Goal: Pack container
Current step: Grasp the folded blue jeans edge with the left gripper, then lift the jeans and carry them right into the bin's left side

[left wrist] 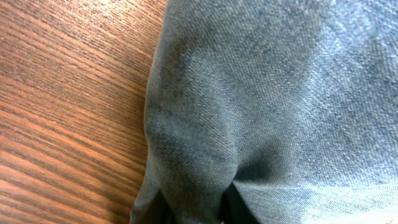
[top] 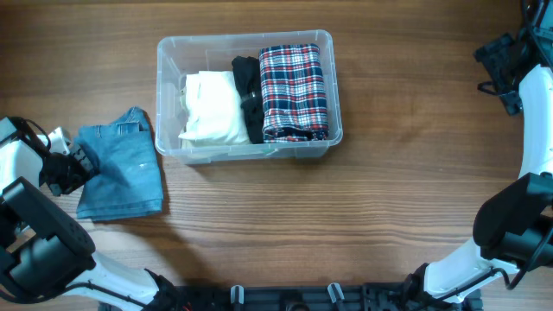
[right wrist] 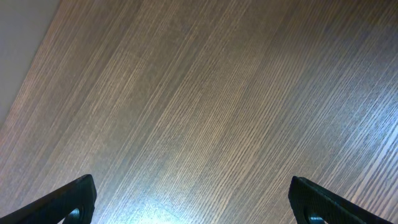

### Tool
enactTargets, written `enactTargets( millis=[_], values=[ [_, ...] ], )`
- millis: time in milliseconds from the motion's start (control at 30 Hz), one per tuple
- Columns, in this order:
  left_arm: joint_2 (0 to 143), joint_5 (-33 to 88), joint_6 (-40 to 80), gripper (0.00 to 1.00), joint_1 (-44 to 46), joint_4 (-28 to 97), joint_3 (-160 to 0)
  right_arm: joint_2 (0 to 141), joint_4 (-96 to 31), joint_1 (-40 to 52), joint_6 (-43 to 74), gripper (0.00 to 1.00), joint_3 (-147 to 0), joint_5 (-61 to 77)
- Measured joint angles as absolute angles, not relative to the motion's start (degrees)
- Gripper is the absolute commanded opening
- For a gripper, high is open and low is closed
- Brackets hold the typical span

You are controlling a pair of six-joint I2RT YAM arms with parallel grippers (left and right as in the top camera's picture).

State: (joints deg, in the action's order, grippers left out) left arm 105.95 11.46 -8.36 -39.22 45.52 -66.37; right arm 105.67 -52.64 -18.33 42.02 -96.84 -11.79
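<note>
The clear plastic container stands at the back centre of the table. It holds a folded white garment, a black garment and a red plaid garment. A folded blue denim garment lies on the table left of the container. My left gripper is at the denim's left edge, shut on the denim; in the left wrist view the cloth bunches between the fingers. My right gripper is open and empty above bare wood at the far right.
The wooden table stretches in front of and to the right of the container. The table's edge shows at the upper left of the right wrist view.
</note>
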Motion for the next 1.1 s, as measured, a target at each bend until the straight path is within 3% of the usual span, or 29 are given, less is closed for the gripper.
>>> enactTargets(
  millis=[300, 567, 933, 1100],
  values=[
    [107.4, 11.2, -5.2, 0.04, -38.9, 48.5, -70.9, 105.7, -52.7, -18.3, 42.0, 1.0, -96.8, -11.8],
    [105.6, 13.2, 1.2, 0.04, -38.4, 51.9, -87.2, 105.7, -52.6, -18.3, 42.0, 1.0, -96.8, -11.8],
    [88.9, 28.4, 14.0, 0.04, -37.1, 46.9, -92.7, 105.7, -52.7, -18.3, 42.0, 1.0, -96.8, -11.8],
    [81.8, 33.2, 20.4, 0.04, -29.5, 47.3, -92.7, 105.7, -52.7, -18.3, 42.0, 1.0, -96.8, -11.8]
  ],
)
